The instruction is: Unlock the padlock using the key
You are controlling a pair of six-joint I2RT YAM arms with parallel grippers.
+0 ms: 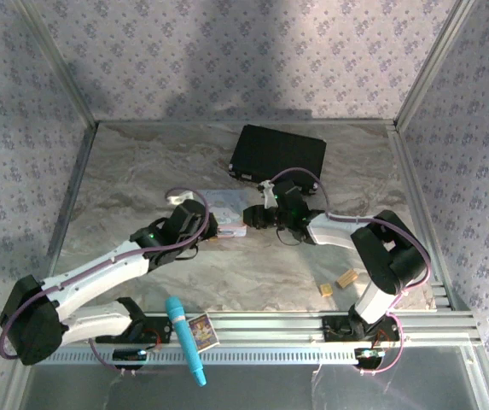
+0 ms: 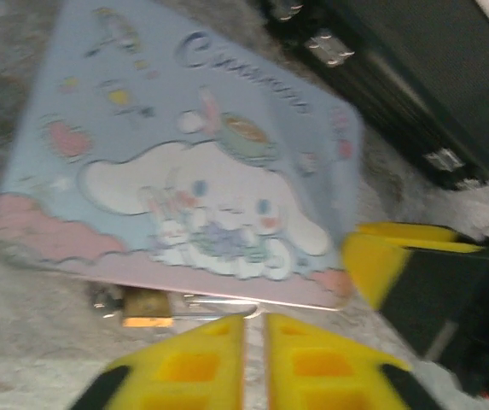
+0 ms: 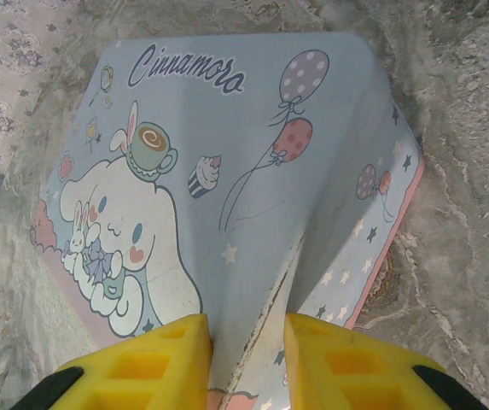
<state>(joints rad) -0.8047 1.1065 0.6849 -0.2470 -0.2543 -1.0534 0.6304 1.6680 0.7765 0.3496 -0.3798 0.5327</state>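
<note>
lying against the pink edge of the pastel tin (image 2: 193, 171): padlock (image 2: 146, 306), brass; shackle (image 2: 210, 309), a blurred silvery loop running from it toward the left gripper (image 2: 255, 323), fingers together, not pinching it. right gripper (image 3: 248, 326), clamped on the tin's corner.

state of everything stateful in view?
Tin: closed, gripped at one corner.
Padlock: against tin's edge; locked or unlocked too blurred to tell.
Left end effector: shut, well above padlock.
Right end effector: shut on tin.
Black case: closed.
</note>
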